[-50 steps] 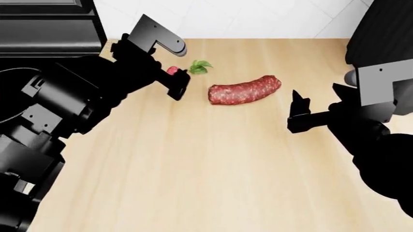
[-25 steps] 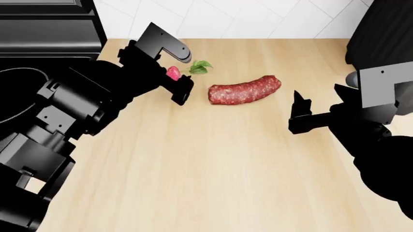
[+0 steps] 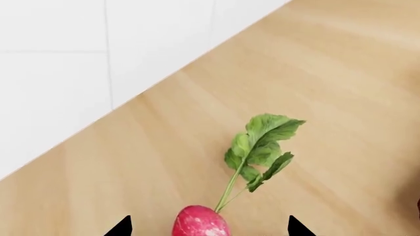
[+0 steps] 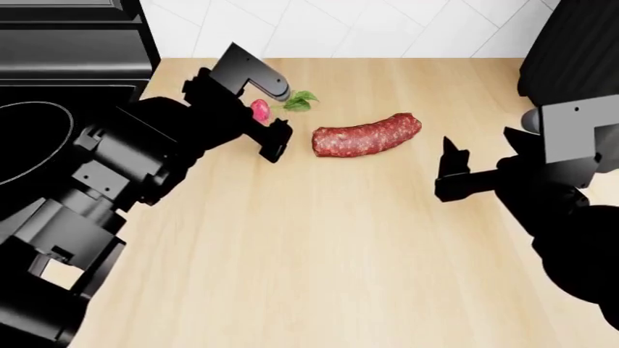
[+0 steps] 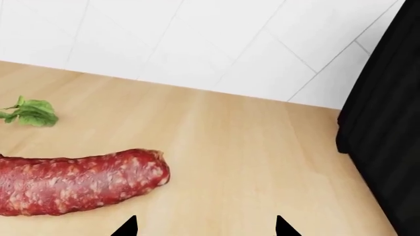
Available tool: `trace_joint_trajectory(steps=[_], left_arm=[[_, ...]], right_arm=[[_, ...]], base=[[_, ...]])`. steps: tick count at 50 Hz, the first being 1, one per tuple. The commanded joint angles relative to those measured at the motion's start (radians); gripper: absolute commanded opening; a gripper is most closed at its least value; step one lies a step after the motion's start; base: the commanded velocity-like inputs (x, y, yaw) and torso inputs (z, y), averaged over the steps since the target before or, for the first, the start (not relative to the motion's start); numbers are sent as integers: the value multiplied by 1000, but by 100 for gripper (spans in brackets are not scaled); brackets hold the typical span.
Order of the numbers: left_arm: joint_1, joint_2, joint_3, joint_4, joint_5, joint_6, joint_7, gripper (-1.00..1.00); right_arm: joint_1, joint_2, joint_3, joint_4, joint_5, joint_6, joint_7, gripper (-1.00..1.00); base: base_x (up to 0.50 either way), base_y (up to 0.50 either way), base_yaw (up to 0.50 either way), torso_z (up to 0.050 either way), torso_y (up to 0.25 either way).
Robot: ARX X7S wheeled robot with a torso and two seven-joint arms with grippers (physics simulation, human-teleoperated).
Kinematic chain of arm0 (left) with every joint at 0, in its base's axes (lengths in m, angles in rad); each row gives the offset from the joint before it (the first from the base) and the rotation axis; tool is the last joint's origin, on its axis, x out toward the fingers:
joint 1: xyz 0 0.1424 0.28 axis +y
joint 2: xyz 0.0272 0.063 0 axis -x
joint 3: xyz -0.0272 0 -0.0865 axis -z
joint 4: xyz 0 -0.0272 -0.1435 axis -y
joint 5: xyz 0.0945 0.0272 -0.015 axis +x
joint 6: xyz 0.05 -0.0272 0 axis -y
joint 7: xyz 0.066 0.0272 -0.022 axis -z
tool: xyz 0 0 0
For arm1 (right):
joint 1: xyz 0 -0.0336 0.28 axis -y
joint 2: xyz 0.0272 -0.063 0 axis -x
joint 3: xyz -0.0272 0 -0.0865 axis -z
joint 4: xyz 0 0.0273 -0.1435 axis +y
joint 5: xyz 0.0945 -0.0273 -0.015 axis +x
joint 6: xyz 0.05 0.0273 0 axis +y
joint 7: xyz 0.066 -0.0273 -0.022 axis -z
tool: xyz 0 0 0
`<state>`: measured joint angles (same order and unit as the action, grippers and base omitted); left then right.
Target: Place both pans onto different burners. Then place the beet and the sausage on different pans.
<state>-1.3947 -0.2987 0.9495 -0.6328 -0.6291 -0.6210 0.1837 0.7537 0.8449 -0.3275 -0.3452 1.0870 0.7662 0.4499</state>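
The beet [image 4: 259,110], small and pink-red with green leaves [image 4: 301,100], lies on the wooden counter near the back wall. My left gripper [image 4: 263,109] is open around it, one finger on each side with gaps to both; the left wrist view shows the beet [image 3: 200,222] between the fingertips [image 3: 123,227]. The speckled dark-red sausage [image 4: 367,134] lies just right of the beet and apart from it. My right gripper [image 4: 448,170] is open, empty, and right of the sausage [image 5: 78,182]. A white burner outline [image 4: 43,107] shows on the black cooktop at left. The pans are out of view.
The white tiled wall [image 4: 338,29] runs along the back of the counter [image 4: 320,254]. A tall black object [image 4: 570,43] stands at the back right corner, close to my right arm. A black appliance front [image 4: 68,43] sits behind the cooktop.
My left arm has come down and a little right, bringing its open fingers around the beet. The right gripper, the sausage and the beet have hardly moved.
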Motion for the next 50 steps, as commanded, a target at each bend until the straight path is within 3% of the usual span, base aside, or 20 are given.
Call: trace_joint_trajectory(steps=[1, 29, 30, 50], left_arm=[[5, 17, 7, -43, 11, 24, 12, 100], [5, 67, 19, -186, 44, 110, 48, 100], [5, 65, 18, -181, 43, 107, 45, -100], [13, 46, 13, -131, 34, 93, 30, -100]], right_arm=[[18, 8, 9, -9, 27, 23, 15, 100], [22, 9, 4, -1, 24, 25, 15, 100], [21, 9, 4, 0, 23, 24, 14, 100], [12, 14, 10, -8, 30, 20, 20, 100]], base=[[0, 0, 0, 0, 0], [0, 0, 0, 0, 0], [0, 0, 0, 0, 0], [0, 0, 0, 0, 0]])
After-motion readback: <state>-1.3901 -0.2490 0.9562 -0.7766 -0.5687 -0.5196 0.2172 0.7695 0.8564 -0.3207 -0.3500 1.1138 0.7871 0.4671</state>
